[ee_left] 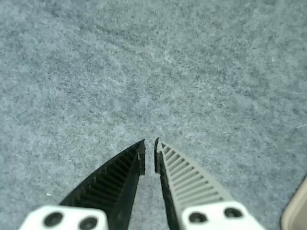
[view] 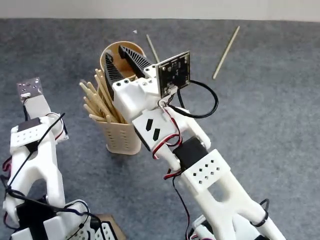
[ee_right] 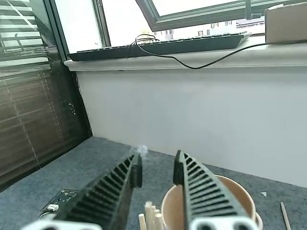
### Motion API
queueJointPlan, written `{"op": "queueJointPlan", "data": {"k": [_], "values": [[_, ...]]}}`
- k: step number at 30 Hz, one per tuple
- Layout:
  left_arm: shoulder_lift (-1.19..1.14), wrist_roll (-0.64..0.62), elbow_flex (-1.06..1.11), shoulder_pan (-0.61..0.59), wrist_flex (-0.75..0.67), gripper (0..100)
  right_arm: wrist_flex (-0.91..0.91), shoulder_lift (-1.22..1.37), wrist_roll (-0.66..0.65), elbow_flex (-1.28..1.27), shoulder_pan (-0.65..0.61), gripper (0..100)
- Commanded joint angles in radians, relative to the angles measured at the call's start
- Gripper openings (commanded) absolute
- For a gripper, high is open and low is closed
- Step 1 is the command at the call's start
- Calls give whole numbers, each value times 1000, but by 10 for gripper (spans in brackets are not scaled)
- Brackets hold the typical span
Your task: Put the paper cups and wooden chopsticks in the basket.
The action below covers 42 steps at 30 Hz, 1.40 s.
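Paper cup [view: 111, 50] standing in the mouth of the basket [view: 122, 137], the right gripper [ee_right: 157, 160] spread above it.
The right gripper's jaws stand apart with nothing between them, both tips over the cup beside the wooden chopsticks [view: 97, 97] bundled in the basket (whether they touch, I cannot tell). A careless withdrawal could snag the rim or the sticks and tip the tall basket. Beyond the basket, two loose chopsticks [view: 226, 46] lie flat on the carpet; being thin, they may slip a pinch. The left gripper [ee_left: 149, 148], off to the basket's side, is pressed almost together on nothing.
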<state>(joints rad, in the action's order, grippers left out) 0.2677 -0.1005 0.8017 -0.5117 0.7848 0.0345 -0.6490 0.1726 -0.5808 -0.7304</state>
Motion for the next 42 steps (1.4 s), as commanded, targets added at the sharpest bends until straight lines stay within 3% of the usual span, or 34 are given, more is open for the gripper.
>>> {"op": "queueJointPlan", "data": {"k": [1, 5, 8, 17, 22, 28, 32, 42], "values": [[35, -14, -7, 7, -11, 74, 117, -68, -49, 61, 136, 116], [35, -14, 4, 12, -15, 74, 634, -27, -31, 323, 374, 116], [35, -14, -1, 12, -15, 74, 739, 134, -57, 490, 476, 116], [35, -14, 7, 7, -15, 74, 743, 697, -69, 682, 461, 116], [35, -14, 4, 7, -15, 74, 742, 886, -71, 733, 432, 116], [35, -14, 2, 8, -15, 74, 743, 888, -72, 733, 390, 116], [35, -14, 2, 8, -15, 74, 725, 894, -201, 684, 321, 116], [36, -14, 5, 8, -15, 74, 461, 906, -216, 458, 343, 116]]}}
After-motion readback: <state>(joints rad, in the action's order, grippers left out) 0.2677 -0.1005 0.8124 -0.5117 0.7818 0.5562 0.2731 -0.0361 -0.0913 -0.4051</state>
